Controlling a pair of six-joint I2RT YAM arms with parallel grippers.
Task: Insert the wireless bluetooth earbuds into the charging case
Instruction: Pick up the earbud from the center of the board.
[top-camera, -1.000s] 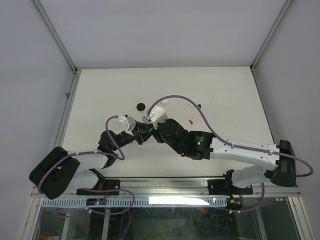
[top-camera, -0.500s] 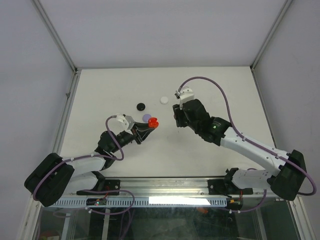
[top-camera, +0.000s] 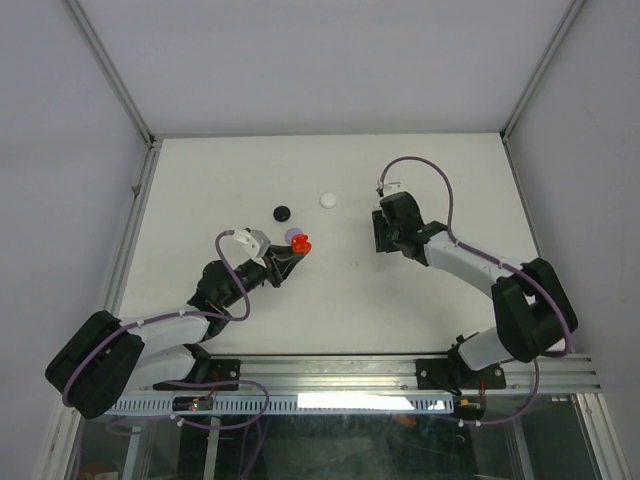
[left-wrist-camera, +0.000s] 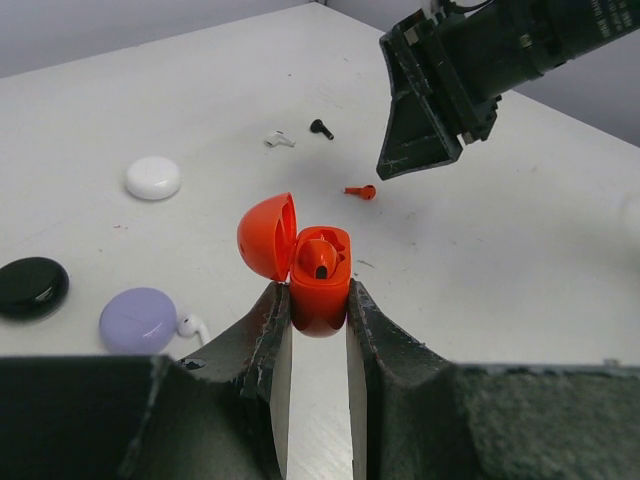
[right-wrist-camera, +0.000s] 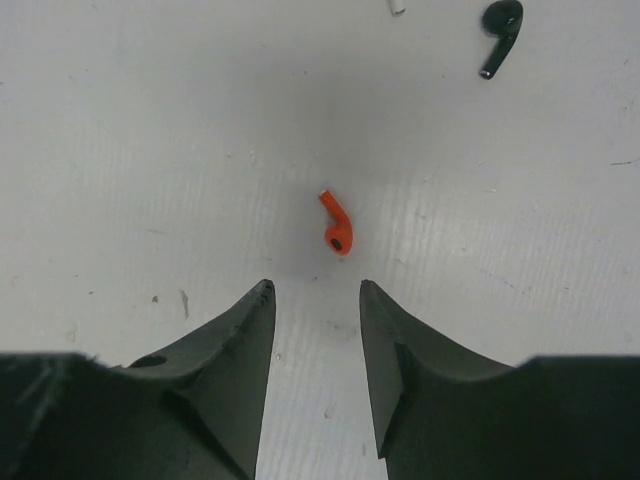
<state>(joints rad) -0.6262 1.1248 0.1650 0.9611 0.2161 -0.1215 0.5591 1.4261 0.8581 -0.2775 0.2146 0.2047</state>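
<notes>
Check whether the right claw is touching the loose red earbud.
Apart. The right wrist view shows the red earbud ahead of the open right claw, bare table between.

White earbud (right-wrist-camera: 397, 6) cut by top edge; red case (left-wrist-camera: 320, 280) base hidden between fingers (left-wrist-camera: 265, 335).

Top external: fixed high above and behind the arm bases, looking down; far enough to take in the whole table (top-camera: 330, 300) and both arms.
Left wrist: low behind its own jaws, facing across the table; close.
Right wrist: facing nearly straight down past its jaws; very close.
Shared: red earbud (left-wrist-camera: 360, 191) (right-wrist-camera: 337, 225) in both wrist views; red case (top-camera: 302, 243) (left-wrist-camera: 320, 280) in top and left wrist.
</notes>
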